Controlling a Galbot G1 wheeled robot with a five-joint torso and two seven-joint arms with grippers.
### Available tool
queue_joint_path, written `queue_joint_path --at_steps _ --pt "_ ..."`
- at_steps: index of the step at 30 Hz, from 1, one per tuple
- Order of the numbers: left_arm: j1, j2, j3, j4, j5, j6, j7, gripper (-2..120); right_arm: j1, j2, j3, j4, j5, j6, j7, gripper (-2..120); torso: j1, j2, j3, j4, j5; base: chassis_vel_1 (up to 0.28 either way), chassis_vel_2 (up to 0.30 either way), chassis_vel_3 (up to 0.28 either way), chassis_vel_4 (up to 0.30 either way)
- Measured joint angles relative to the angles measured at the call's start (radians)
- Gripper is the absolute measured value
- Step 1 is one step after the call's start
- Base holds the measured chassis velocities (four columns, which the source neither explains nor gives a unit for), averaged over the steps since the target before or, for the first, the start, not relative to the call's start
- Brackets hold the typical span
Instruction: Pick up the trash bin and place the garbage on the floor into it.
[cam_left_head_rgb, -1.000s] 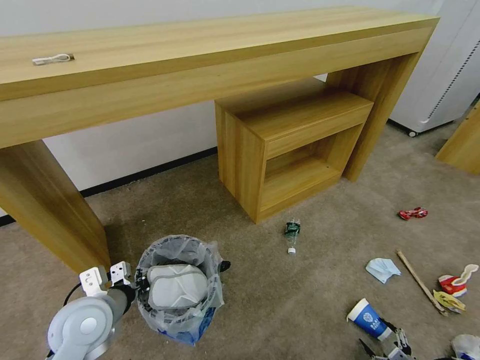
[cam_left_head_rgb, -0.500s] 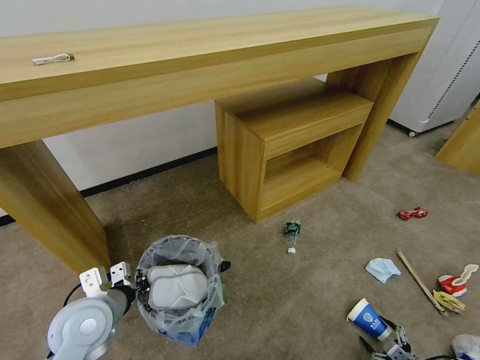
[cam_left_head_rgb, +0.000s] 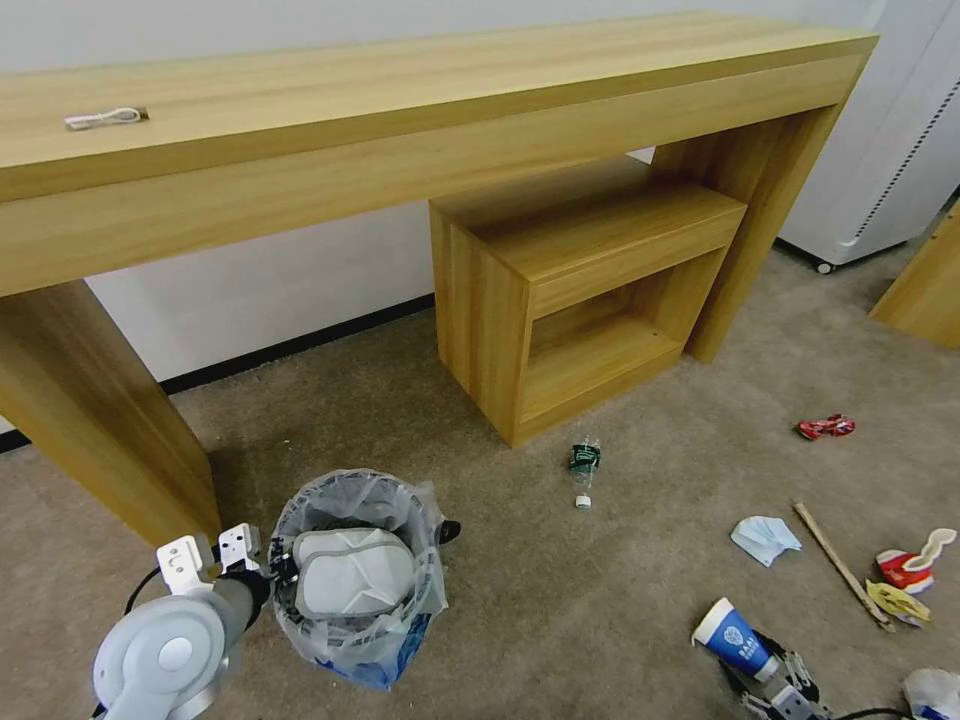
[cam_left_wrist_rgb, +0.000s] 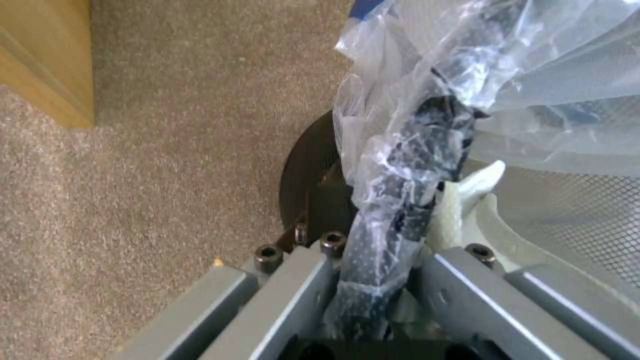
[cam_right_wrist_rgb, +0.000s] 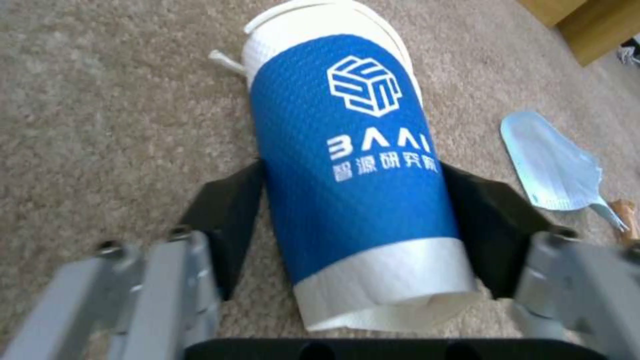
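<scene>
Beige short-pile carpet (cam_left_head_rgb: 620, 590) ran under the long wooden desk (cam_left_head_rgb: 400, 150), and your small round dark wire bin with its crinkly clear liner (cam_left_head_rgb: 355, 570) stood near the desk's left leg, a white slipper (cam_left_head_rgb: 352, 572) already inside. Your left gripper (cam_left_wrist_rgb: 373, 280) was clenched on the bin's rim, plastic pinched in with the wire. Your right gripper (cam_right_wrist_rgb: 360, 225) sat low on the carpet with its fingers spread either side of the blue-and-white paper cup (cam_right_wrist_rgb: 353, 170) lying on its side — not visibly squeezing it. That cup looked light and easily crushed — you would want a gentle hold across the blue sleeve.
</scene>
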Motion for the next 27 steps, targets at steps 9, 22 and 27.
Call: queue_joint_path --at_steps 9,22,27 --pt "0.004 0.001 -0.001 -0.008 0.000 -0.001 0.001 0 0.005 0.006 0.001 -0.006 -0.005 0.007 0.002 30 0.000 0.000 0.000 -0.0001 -0.0004 0.000 0.000 0.000 0.000" --pt "0.004 -0.014 0.008 -0.002 0.012 -0.001 0.003 0 0.004 0.006 0.008 0.016 0.002 0.022 0.001 9 0.000 0.000 0.000 0.0004 0.0010 0.000 0.000 0.000 0.000" --pt "0.005 -0.015 0.012 0.003 0.017 0.000 0.004 0 0.000 0.009 0.013 0.039 0.023 0.029 -0.002 9 0.000 0.000 0.000 0.0003 0.0004 0.000 0.000 0.000 0.000"
